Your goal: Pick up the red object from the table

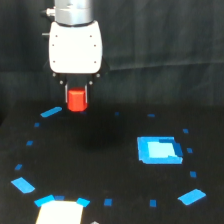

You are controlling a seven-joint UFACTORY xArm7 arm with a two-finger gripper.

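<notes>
Your gripper (76,98) clamps the red object (76,100) between its jaws above the table (100,150), stubby, solid red-orange

Red object (76,100) upright between tool (76,96) fingers

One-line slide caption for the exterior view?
Gripper holds the red object above the black table, left of the blue rectangle.

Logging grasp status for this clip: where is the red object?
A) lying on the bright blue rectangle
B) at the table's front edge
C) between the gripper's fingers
C: the red object sits between the fingers of the gripper, far from the blue rectangle.
</notes>
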